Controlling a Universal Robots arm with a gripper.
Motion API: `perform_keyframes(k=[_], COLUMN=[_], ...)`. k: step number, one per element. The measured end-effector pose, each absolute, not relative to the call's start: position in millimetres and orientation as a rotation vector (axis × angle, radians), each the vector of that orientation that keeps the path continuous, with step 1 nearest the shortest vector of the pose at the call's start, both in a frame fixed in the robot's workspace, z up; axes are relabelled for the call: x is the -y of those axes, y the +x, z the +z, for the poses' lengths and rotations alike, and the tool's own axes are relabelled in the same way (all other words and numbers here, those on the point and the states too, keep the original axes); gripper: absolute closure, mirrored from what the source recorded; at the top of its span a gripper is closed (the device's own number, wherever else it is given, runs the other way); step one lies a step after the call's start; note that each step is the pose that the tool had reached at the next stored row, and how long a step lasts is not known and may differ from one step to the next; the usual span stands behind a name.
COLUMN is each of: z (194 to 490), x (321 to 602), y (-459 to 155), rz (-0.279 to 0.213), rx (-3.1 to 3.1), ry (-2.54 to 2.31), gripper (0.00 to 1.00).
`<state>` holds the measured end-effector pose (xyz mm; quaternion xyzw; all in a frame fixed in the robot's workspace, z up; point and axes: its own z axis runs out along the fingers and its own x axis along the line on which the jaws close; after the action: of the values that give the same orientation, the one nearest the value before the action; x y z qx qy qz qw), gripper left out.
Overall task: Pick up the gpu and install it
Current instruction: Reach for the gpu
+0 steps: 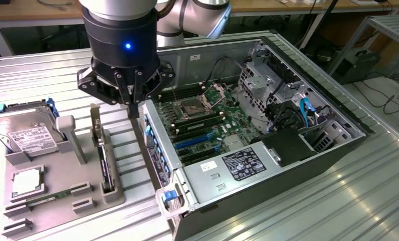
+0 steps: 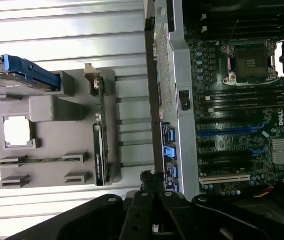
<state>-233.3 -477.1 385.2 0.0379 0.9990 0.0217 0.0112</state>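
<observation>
Silver ribbed metal counter [image 1: 360, 201] carries a grey tray [image 1: 52, 173] toward the exterior view's left edge. An open computer case [image 1: 300, 165] lies on its side across the middle.

The gpu [image 1: 105, 165] stands on edge in a slot along the tray side nearest the case. It is a thin black card, and its silver bracket end points toward the far edge of the counter. Nothing touches it and it is not yet picked up. In the wrist view the gpu [image 2: 99, 145] is a narrow dark strip on the tray [image 2: 47, 107].

Also on the tray:
- a hard drive [image 1: 25, 133] with a white label, propped in a holder
- a square processor chip [image 1: 26, 182]
- a green memory stick [image 1: 52, 197]

The end effector [image 1: 132, 113] hangs from the arm [image 1: 125, 35] over the strip between tray and case. Its fingers are pressed together and hold nothing. The tips are high above the counter, just beside the case wall that faces the tray, near the gpu's bracket end but apart from it. In the wrist view the end effector [image 2: 151, 176] sits over that same wall edge.

Inside the case are a green motherboard [image 1: 199, 120] with blue slots and a power supply [image 1: 233, 168] with a dark label.
</observation>
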Motion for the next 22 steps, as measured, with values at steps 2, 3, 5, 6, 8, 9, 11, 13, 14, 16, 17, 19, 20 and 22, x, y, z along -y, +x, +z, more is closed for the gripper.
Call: perform_keyframes(k=[2,3,5,6,8,9,11,13,14,16,17,19,20,22], z=[385.0,385.0,384.9,384.8,384.2,384.1,384.1,383.5,383.2,382.7,382.3,381.8,381.6,381.1], x=[479.0,479.1,478.4,474.1,467.5,467.5,467.4,466.4,465.2,461.8,459.9,457.6,455.5,453.3], y=[-236.0,-237.4,-242.1,-244.5,-251.8,-256.0,-265.8,-274.6,-277.1,-281.4,-284.3,-287.6,-289.4,-291.1], rz=[0.068,0.068,0.068,0.068,0.068,0.068,0.067,0.068,0.068,0.068,0.068,0.068,0.067,0.068], rx=[-3.116,-3.116,-3.116,-3.116,-3.116,-3.116,-3.116,-3.116,-3.116,-3.116,-3.116,-3.116,-3.116,-3.116], ry=[0.118,0.118,0.118,0.118,0.118,0.118,0.118,0.118,0.118,0.118,0.118,0.118,0.118,0.118], gripper=[0.89,0.89,0.89,0.89,0.89,0.89,0.89,0.89,0.89,0.89,0.89,0.89,0.89,0.89])
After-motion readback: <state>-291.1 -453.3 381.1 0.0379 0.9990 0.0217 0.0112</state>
